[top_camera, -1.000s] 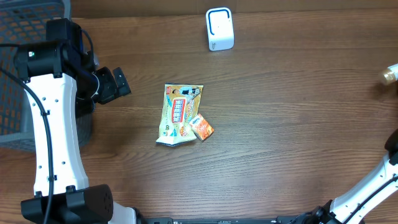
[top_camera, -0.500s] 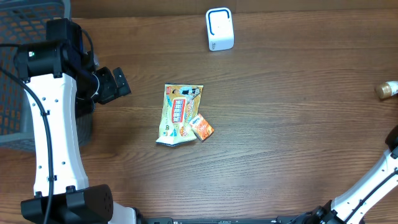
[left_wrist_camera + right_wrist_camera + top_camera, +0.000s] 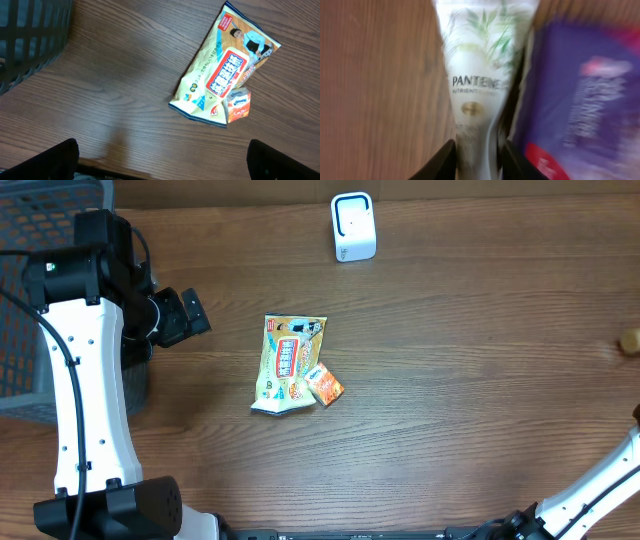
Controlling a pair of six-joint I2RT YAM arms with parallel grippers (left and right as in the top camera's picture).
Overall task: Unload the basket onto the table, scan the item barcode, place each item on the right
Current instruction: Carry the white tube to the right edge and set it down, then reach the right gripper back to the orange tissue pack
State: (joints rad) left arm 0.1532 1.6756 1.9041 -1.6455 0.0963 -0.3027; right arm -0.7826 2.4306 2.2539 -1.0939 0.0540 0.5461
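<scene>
"Where the dark basket (image 3: 40, 280) sits at the left edge, how are the left fingers (image 3: 45, 162)?"

"Spread wide, empty. Midway along the bench (image 3: 480, 400) lies a yellow snack packet (image 3: 287, 363), with a small orange box (image 3: 325, 385) touching its near corner. The white scanner (image 3: 352, 226) stands at the far edge."

"And the item?"

"The Pantene tube (image 3: 475, 85) is at the right edge between the right fingers (image 3: 442, 160), beside a purple packet (image 3: 580, 100). Pinched or loose, I can't tell."
</scene>
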